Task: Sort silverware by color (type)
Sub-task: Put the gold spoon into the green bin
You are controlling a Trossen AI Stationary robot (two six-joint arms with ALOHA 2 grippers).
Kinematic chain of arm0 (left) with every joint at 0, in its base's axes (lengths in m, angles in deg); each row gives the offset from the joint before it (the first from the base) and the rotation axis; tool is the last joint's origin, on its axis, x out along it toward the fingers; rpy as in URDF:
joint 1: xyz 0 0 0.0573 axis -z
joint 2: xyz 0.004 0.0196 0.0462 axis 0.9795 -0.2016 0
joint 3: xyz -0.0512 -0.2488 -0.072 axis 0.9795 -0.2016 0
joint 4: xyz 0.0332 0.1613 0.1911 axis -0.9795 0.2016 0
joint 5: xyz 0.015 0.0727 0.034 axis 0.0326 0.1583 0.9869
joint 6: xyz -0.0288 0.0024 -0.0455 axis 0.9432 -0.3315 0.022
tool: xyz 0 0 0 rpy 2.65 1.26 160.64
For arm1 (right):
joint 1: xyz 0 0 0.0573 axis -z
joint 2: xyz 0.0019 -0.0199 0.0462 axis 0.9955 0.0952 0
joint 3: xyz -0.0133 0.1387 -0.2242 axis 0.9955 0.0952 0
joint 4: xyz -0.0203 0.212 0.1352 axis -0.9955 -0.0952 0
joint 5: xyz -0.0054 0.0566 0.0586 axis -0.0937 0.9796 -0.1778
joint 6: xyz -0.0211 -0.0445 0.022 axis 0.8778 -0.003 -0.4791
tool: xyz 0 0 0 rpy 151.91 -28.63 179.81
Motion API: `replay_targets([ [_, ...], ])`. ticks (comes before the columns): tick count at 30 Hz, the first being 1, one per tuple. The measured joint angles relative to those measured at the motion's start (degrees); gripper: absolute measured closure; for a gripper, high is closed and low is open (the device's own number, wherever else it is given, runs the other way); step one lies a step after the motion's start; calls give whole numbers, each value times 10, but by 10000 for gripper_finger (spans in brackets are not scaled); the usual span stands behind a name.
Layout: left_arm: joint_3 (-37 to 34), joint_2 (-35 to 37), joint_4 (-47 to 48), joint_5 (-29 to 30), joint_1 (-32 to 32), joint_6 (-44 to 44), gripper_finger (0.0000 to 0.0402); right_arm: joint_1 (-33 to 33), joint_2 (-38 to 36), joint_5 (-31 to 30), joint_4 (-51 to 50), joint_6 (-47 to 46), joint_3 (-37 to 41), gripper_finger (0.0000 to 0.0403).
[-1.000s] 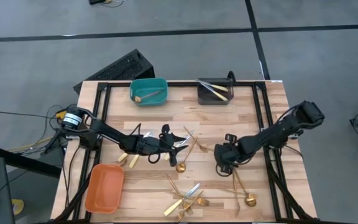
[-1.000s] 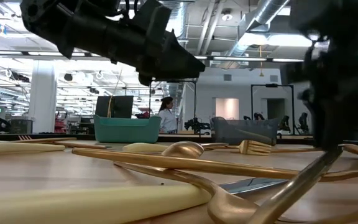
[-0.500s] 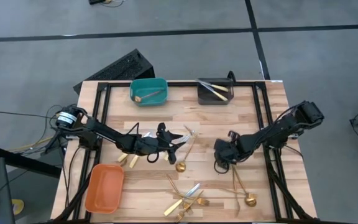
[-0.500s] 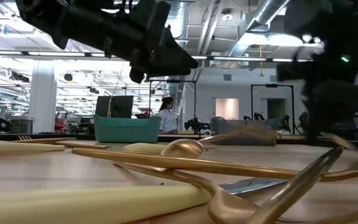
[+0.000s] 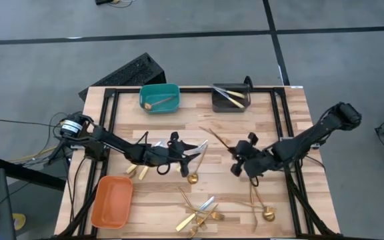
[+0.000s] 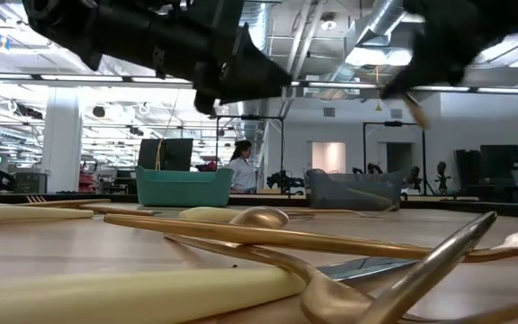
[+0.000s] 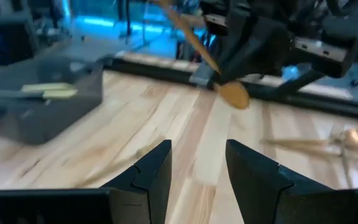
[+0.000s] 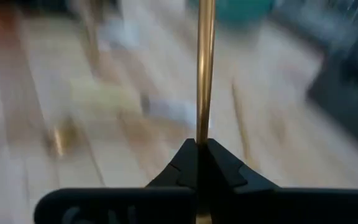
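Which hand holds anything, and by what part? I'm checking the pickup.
The right hand is shut on a slim gold utensil, near one end of its handle; the left hand is empty.

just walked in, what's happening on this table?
Silverware sorting is under way. The right pincer is shut on a slim gold utensil, lifted off the wooden table. The left pincer hovers open over the loose gold cutlery mid-table. The teal plastic bin and grey bin each hold a piece or two; the orange bin looks empty.

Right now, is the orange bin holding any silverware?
No, the orange bin shows only its bare inside in the high view.
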Motion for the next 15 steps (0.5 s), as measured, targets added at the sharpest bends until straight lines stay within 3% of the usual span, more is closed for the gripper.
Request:
replay_targets([
  [2,0,-16,-45,-16,0,-25,264,-5,13,-54,111,62,0,369],
  [5,1,-33,-103,-21,6,-64,264,-1,43,-71,278,173,0,368],
  [11,2,-35,-147,-4,24,-158,264,30,118,11,491,259,-1,367],
  [15,2,-35,-159,15,32,-191,264,48,155,16,564,272,-1,366],
])
